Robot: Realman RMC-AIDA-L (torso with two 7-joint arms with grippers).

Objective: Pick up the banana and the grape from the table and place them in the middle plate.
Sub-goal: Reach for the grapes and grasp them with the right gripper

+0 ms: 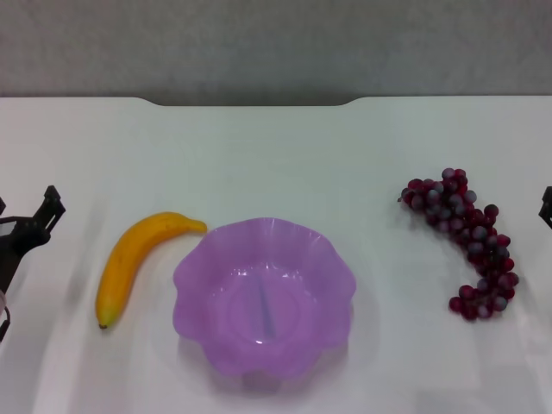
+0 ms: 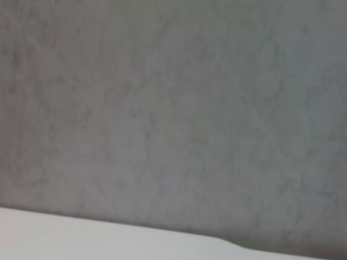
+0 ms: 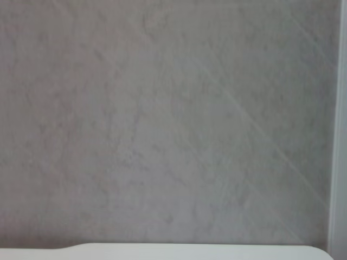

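1. The left gripper [image 1: 30, 226] sits far left of the translucent purple scalloped plate [image 1: 332, 259]; its jaws are wide open.
2. The right gripper [image 1: 546, 207] barely shows at the far right; jaws unreadable.
3. The curved yellow-orange banana [image 1: 129, 259] lies just left of the plate on the white table [image 1: 276, 155].
4. The long bunch of dark red-purple grapes [image 1: 466, 237] lies to the plate's right, apart from it.

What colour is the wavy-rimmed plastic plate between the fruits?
Translucent purple; the wavy-rimmed plastic plate shows best in the head view.
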